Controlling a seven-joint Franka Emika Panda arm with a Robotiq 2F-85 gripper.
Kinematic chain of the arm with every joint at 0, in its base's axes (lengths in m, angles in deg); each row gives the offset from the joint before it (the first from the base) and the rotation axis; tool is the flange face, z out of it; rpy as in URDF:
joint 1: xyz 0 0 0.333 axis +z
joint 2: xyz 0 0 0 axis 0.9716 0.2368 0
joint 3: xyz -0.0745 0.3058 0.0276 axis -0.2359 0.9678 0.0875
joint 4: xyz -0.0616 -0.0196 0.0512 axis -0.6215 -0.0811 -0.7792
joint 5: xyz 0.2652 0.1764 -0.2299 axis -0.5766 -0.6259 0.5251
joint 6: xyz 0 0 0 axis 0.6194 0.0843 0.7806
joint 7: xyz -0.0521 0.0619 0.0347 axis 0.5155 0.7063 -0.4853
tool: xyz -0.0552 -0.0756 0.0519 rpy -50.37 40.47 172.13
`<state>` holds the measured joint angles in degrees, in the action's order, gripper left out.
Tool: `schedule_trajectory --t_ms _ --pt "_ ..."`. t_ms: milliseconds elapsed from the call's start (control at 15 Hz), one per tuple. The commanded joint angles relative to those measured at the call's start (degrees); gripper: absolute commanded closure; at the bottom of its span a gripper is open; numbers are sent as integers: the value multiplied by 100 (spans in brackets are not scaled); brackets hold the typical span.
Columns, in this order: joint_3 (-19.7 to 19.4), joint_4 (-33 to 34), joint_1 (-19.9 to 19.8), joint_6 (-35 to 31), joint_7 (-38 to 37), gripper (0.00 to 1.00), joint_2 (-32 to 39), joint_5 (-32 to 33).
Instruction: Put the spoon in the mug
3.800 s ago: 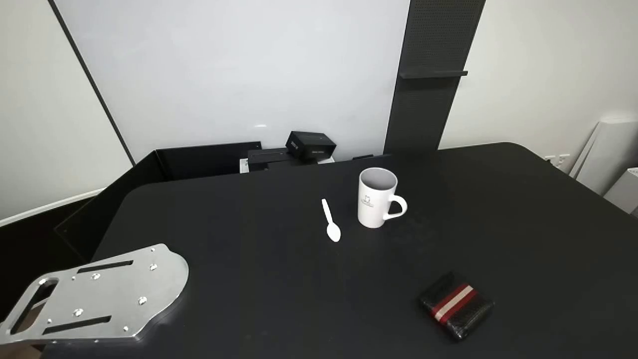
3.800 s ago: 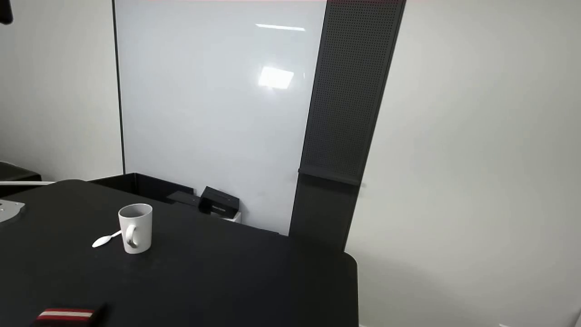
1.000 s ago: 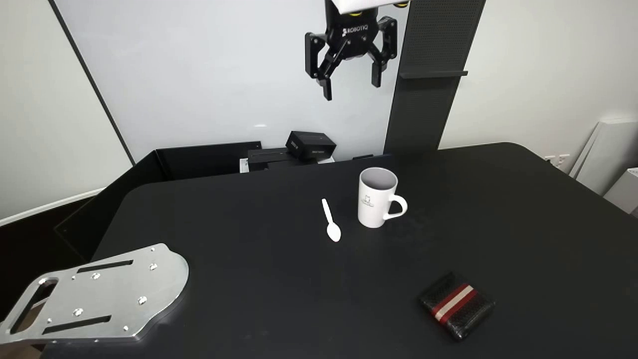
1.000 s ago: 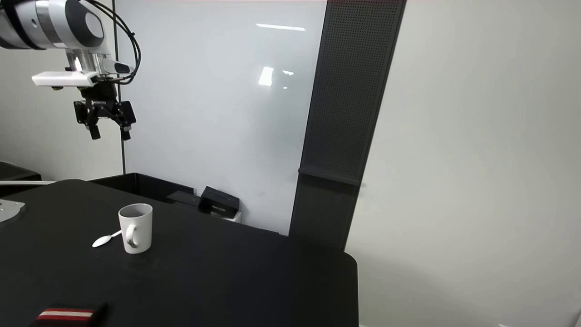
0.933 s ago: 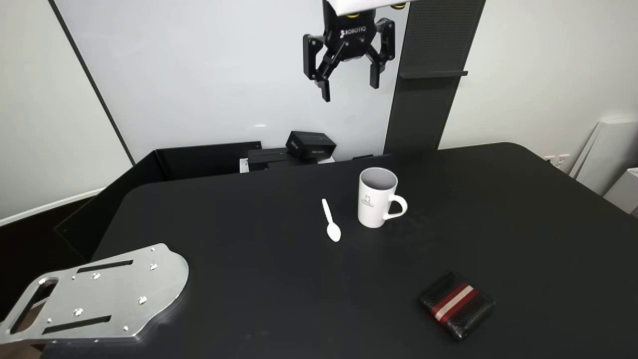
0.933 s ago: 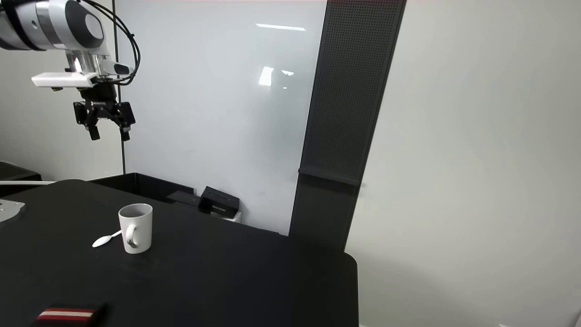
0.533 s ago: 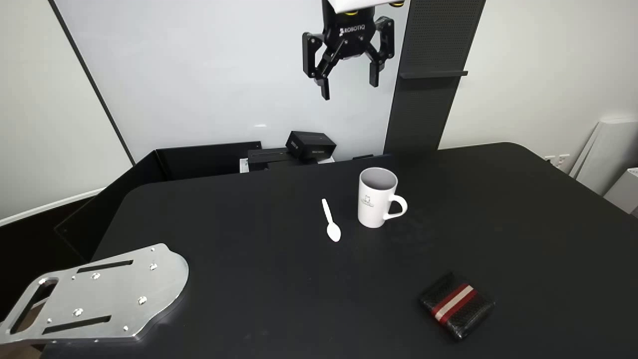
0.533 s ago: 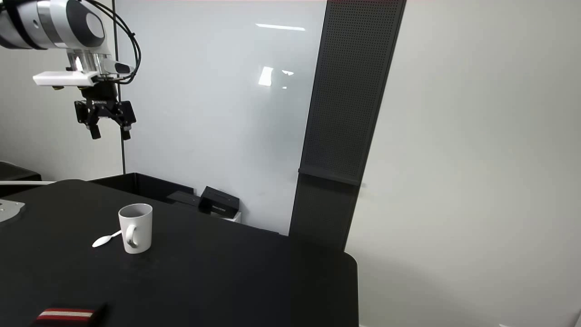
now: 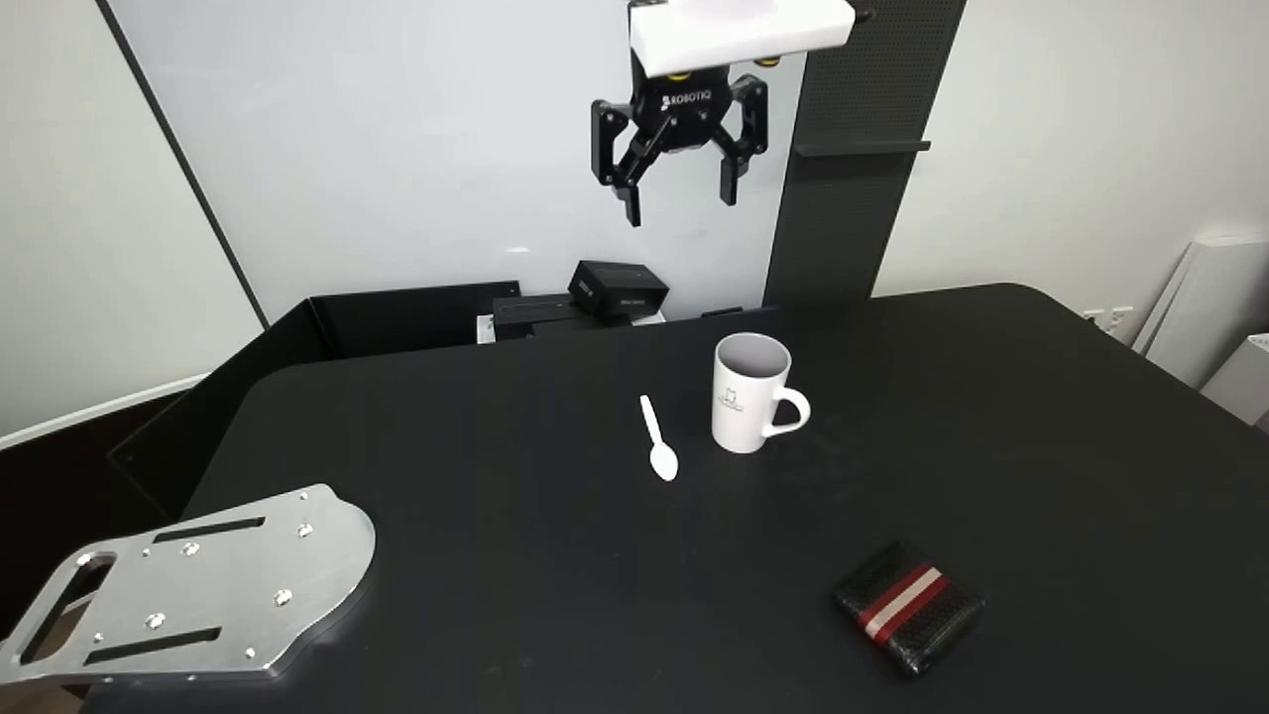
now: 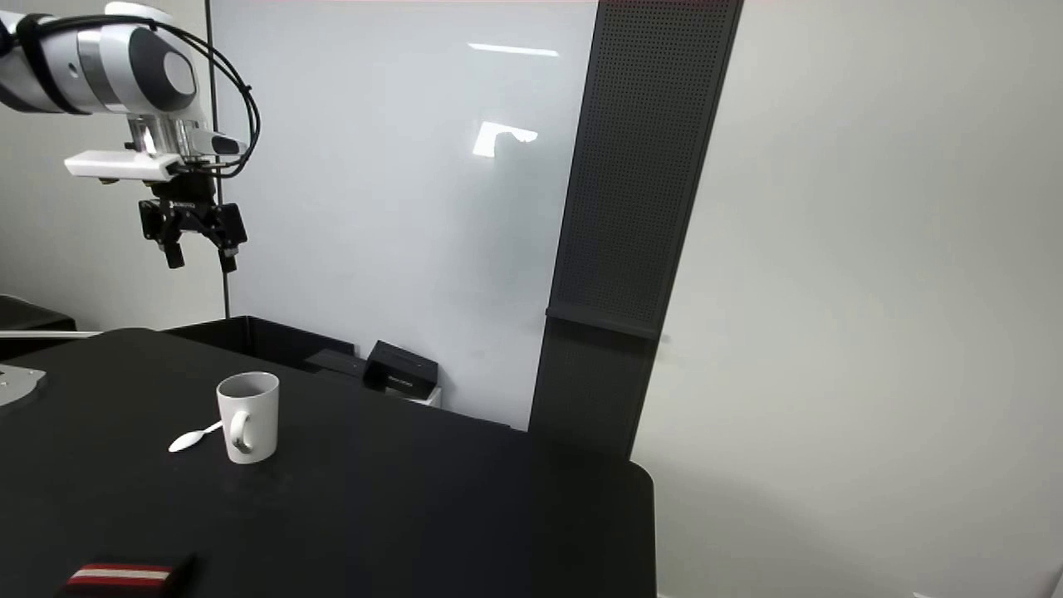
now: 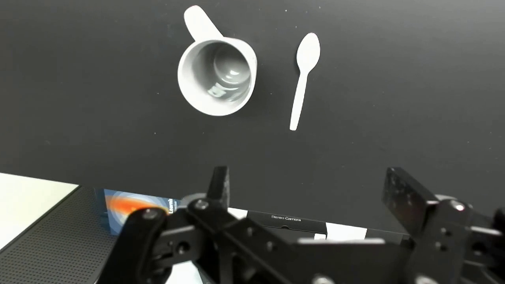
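Observation:
The white spoon (image 9: 664,461) lies flat on the black table (image 9: 516,575), and it shows in both exterior views (image 10: 188,441). The white mug (image 9: 740,415) stands upright beside it, apart from it, also in both exterior views (image 10: 259,428). In the wrist view the spoon (image 11: 308,57) lies right of the mug (image 11: 213,109), its handle end toward my gripper. The mug's inside shows nothing in it. My gripper (image 9: 682,210) hangs high above the table's back part, open and empty. It also shows in an exterior view (image 10: 202,264) and in the wrist view (image 11: 306,173).
A black wallet with a red and white stripe (image 9: 907,607) lies near the front. A grey metal plate (image 9: 228,585) lies at the left edge. Black boxes (image 9: 620,290) sit behind the table's back edge, with a whiteboard wall (image 9: 476,149) behind them.
My gripper came into view from above after the oldest frames. In the last half second it moved down and slightly left in an exterior view, staying open. The spoon and mug have not moved.

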<state>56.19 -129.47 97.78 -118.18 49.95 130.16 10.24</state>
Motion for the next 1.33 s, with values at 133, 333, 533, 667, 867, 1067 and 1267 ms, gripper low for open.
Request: schedule_trajectory --t_ms 133,333,533,667,867,1067,1267 --pt "-198 613 165 -234 -767 0 665 -381" --pt "-346 941 261 -221 -1235 0 1040 -512" --pt "-440 1237 276 -163 -1667 0 1368 -619" --pt "-444 1437 252 -172 -1827 0 1586 -664" --pt "-425 1757 216 -261 -1781 0 1911 -729" --pt "-415 2087 192 -270 -1740 0 2209 -793" --pt "-405 2402 172 -290 -1674 0 2499 -827"
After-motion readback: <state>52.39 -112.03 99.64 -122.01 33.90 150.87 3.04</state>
